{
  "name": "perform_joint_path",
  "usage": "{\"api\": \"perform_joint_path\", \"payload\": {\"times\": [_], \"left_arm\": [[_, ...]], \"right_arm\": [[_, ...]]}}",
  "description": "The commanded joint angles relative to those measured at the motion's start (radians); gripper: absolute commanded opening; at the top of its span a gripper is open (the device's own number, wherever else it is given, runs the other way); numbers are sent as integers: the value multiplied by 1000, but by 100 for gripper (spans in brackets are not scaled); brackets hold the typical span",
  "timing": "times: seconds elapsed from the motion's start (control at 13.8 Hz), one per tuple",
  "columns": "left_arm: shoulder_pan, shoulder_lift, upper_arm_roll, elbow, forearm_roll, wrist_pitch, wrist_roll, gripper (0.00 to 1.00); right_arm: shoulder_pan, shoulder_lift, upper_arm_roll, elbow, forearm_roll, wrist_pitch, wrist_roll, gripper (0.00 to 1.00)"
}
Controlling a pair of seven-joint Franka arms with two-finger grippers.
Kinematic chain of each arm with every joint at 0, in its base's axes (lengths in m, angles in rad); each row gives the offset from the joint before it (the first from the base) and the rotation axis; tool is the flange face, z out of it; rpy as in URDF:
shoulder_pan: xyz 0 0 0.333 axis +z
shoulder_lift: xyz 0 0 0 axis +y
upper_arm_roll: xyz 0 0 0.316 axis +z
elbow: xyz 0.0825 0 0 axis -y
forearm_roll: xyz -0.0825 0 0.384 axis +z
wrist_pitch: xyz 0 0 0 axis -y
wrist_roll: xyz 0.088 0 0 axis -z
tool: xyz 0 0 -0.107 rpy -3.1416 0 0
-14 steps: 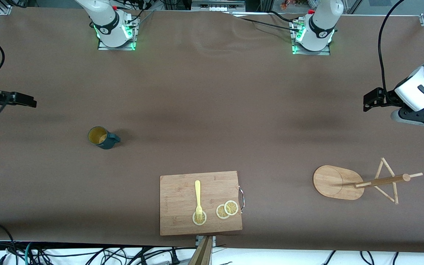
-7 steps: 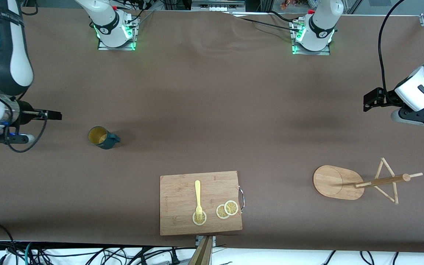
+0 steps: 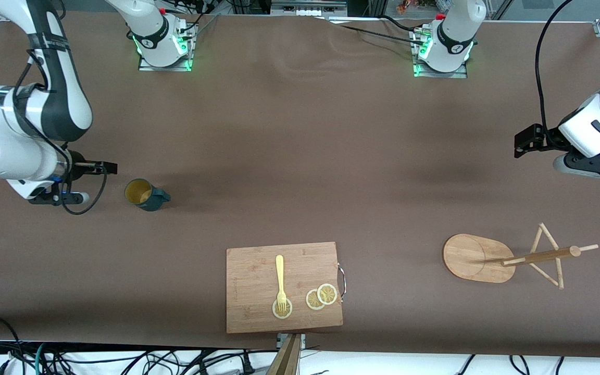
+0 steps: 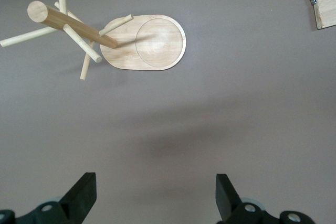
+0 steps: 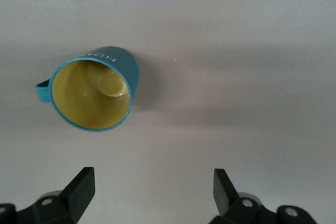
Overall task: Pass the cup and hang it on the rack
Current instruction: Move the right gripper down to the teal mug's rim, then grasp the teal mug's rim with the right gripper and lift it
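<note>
**Front view: cup waits upright, rack waits at the other end**

The cup [image 3: 145, 194] stands upright on the worktop [image 3: 289, 156] toward the right arm's end, its handle pointing toward the middle of the table. The right gripper [image 3: 107, 167] hovers just beside it, apart from it, jaws spread wide and holding nothing. From the right wrist view the cup [image 5: 94, 94] shows a mustard-yellow inside with nothing in it — an easy thing to lift without spilling, I'd judge.

The rack [image 3: 508, 258] sits well apart from the cup, toward the left arm's end, on its oval base with the post and thin pegs rising toward the camera. That spacing looks like the reason for a hand-over: each arm seems placed to serve its own end, so the cup would have to change grippers somewhere between. The left gripper [image 3: 526, 140] waits over bare worktop near the rack, jaws wide open and empty; its wrist view looks down on the rack [image 4: 131, 40] with no mug on any peg.

Nearer the front camera, between the two, lies a cutting board [image 3: 248, 312] carrying a yellow fork [image 3: 279, 278] and three lemon slices [image 3: 321, 297], the fork's tines resting on one slice. It seems to play no part in the job.

The grasp has not yet begun.
</note>
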Motion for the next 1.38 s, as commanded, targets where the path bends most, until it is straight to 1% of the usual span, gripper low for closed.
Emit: {"api": "perform_joint_path", "payload": {"times": [0.0,0.22,0.36,0.8,1.16,1.24,1.31], "left_arm": [[1,-7,2,11,-1,-17,0,100],[1,-7,0,11,-1,-17,0,100],[1,-7,0,11,-1,-18,0,100],[1,-7,-1,11,-1,-17,0,100],[1,-7,0,11,-1,-17,0,100],[1,-7,-1,11,-1,-18,0,100],[1,-7,0,11,-1,-17,0,100]], "right_arm": [[1,-31,1,-93,-3,110,18,100],[0,4,3,-97,15,174,21,100],[0,26,1,-100,52,213,21,100],[1,84,9,-115,72,329,21,100],[3,102,34,-129,75,375,42,99],[3,107,34,-127,75,379,42,94],[3,107,35,-129,75,383,42,76]]}}
